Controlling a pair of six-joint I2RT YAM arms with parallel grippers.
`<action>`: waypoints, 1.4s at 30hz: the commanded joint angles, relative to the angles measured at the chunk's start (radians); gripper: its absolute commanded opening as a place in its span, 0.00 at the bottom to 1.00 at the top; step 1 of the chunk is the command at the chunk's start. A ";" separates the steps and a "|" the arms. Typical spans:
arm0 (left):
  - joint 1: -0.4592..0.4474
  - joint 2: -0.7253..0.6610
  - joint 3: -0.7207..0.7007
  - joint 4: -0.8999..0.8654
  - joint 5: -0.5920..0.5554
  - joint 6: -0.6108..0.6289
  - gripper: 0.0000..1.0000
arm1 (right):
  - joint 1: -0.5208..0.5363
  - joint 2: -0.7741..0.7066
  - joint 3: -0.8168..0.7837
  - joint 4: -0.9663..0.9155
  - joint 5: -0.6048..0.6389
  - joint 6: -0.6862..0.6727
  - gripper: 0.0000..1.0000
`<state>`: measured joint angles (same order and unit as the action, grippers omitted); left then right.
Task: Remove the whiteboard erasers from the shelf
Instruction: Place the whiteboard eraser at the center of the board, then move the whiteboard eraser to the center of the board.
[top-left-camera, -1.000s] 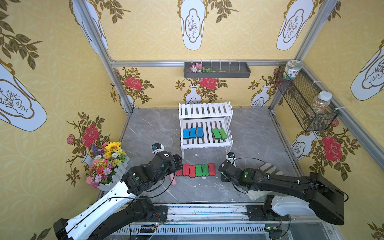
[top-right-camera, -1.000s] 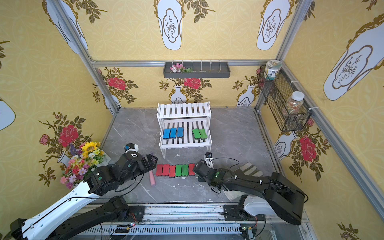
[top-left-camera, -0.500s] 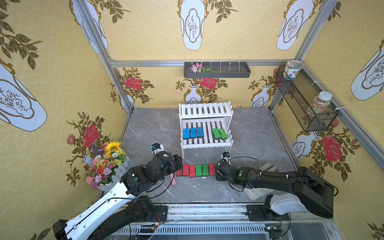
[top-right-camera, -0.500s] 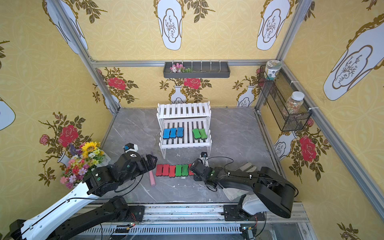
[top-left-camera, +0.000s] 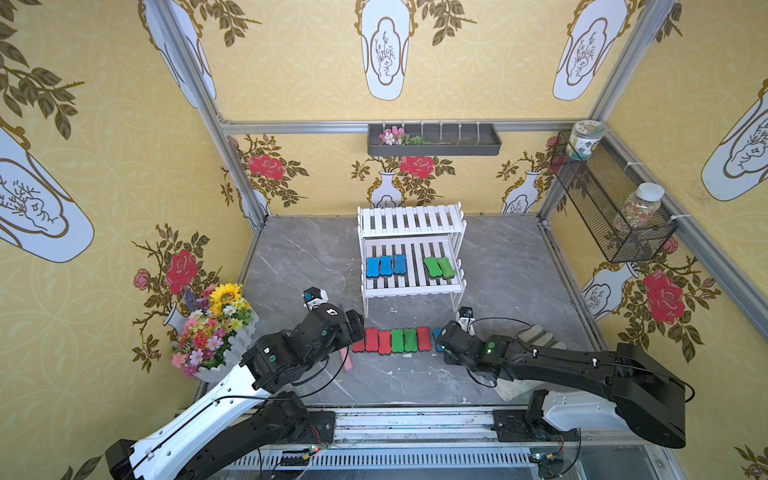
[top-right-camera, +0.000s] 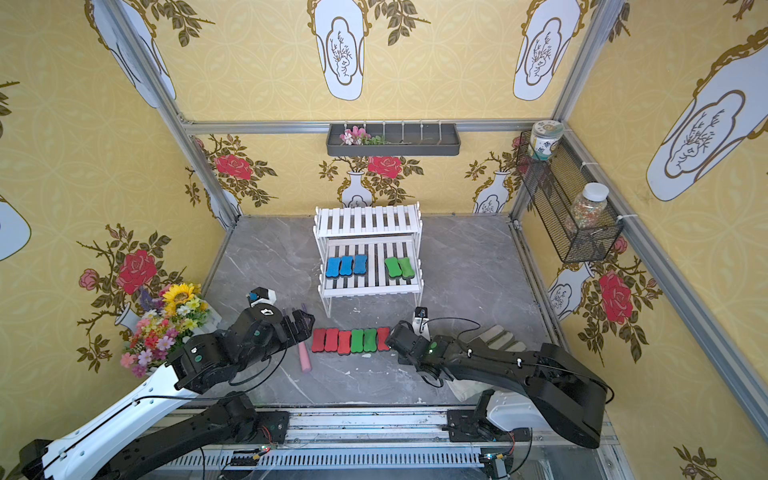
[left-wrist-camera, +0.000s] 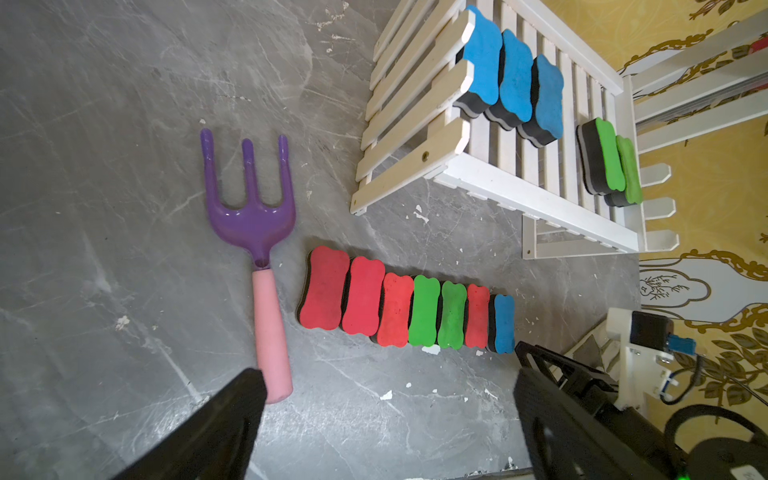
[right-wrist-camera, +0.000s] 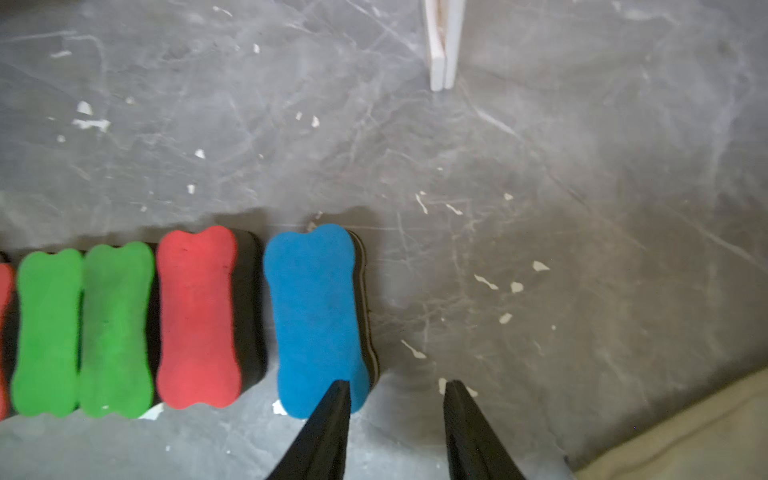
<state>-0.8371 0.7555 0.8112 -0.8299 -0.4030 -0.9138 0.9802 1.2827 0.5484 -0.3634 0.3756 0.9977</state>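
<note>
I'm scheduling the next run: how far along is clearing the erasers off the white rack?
Done: seven bone-shaped foam erasers lie in a row on the grey marble tabletop: four red, two green, one blue. In hand: nothing; the right hand hangs empty beside that blue eraser, the left hand is open. Left: three blue erasers and two green erasers on the lower tier of the white slatted shelf.

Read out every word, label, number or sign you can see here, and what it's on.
None can be read.
Pale paper label on the round lidded jar in the black wire mesh basket: dark print, too small to read.
White mark on the wrist of the black left arm: too blurred to read.
Red, green and blue foam erasers: no print.
</note>
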 joint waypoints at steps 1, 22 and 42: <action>0.001 0.002 0.000 0.021 0.007 0.005 1.00 | -0.015 0.005 -0.013 -0.001 0.004 0.028 0.42; 0.002 0.010 0.002 0.021 0.023 0.009 0.99 | -0.116 0.149 0.066 0.110 -0.043 -0.103 0.43; -0.003 0.131 0.044 0.166 0.133 0.068 0.95 | -0.151 -0.006 0.094 0.050 -0.006 -0.129 0.46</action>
<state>-0.8375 0.8501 0.8345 -0.7460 -0.3153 -0.8814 0.8295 1.3209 0.6453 -0.2687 0.3244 0.8604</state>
